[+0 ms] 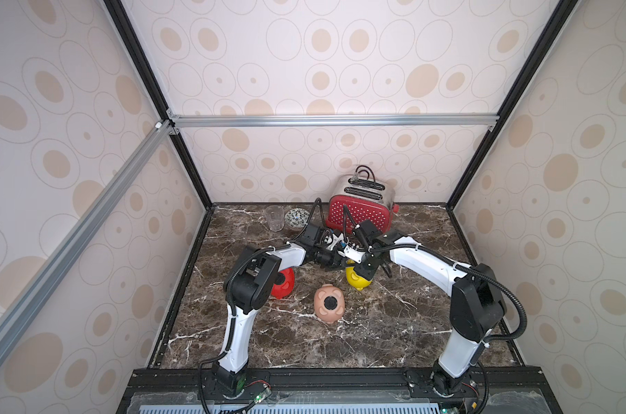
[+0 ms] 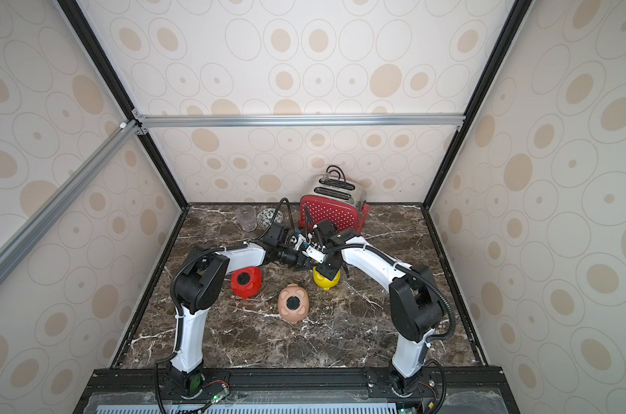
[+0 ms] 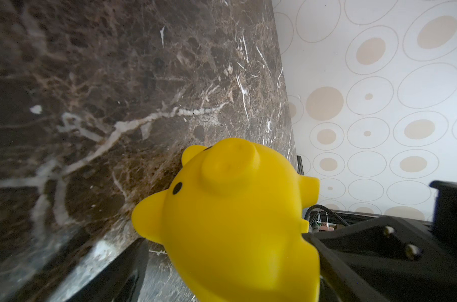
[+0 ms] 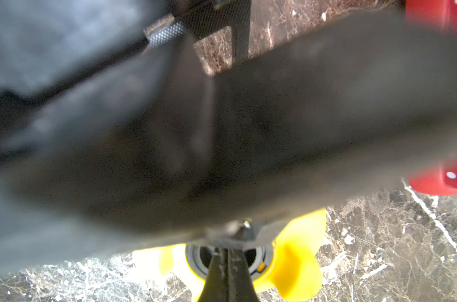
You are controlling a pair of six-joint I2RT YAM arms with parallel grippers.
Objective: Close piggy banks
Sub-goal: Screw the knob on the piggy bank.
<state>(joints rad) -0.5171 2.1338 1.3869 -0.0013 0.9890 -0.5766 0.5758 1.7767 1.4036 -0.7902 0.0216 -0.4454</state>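
The yellow piggy bank (image 1: 357, 283) (image 3: 235, 222) lies mid-table in front of the toaster. My left gripper (image 3: 224, 239) is open round it from the side, jaws wide, one finger on its flank and the other at an ear. My right gripper (image 4: 226, 252) comes down from above, shut, with its tips on the grey-black ring of the belly hole. The pale pink piggy bank (image 1: 328, 304) lies belly up with a black plug in its hole. The red piggy bank (image 2: 246, 281), also showing a black plug, sits by my left elbow.
A red dotted toaster (image 1: 360, 215) stands at the back, just behind both wrists. A clear glass (image 1: 274, 218) and a small patterned bowl (image 1: 297, 218) are at the back left. My left arm blurs across most of the right wrist view.
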